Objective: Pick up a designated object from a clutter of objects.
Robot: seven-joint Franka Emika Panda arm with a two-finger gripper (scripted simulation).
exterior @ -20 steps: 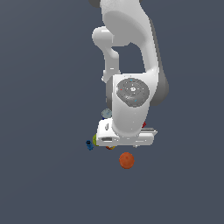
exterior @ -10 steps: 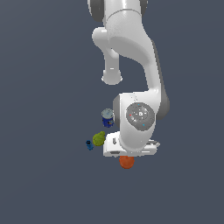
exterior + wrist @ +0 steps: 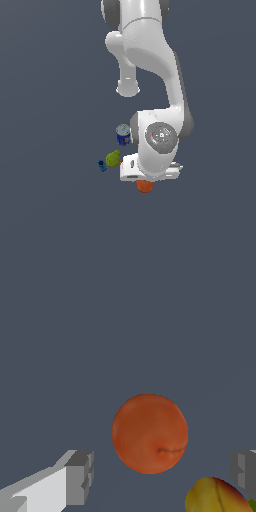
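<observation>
Your arm [image 3: 150,75] reaches steeply down, wrist bent low over clutter. Tool [image 3: 160,476] spread wide, fingers [image 3: 80,476] flanking orange [image 3: 150,433], not touching. Orange sits on tabletop [image 3: 125,321], yellow-red fruit [image 3: 217,496] just beside it. Blue-white can [image 3: 123,134], green pear [image 3: 113,159] nearby.

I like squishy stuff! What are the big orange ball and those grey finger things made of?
The orange looks like fruit with smooth, matte peel: even deep orange, one small crease, no shine. It is a simulator render, so softness is a guess. The gripper fingers look like hard, matte grey plastic or metal: blocky, with flat faces and sharp edges.
</observation>
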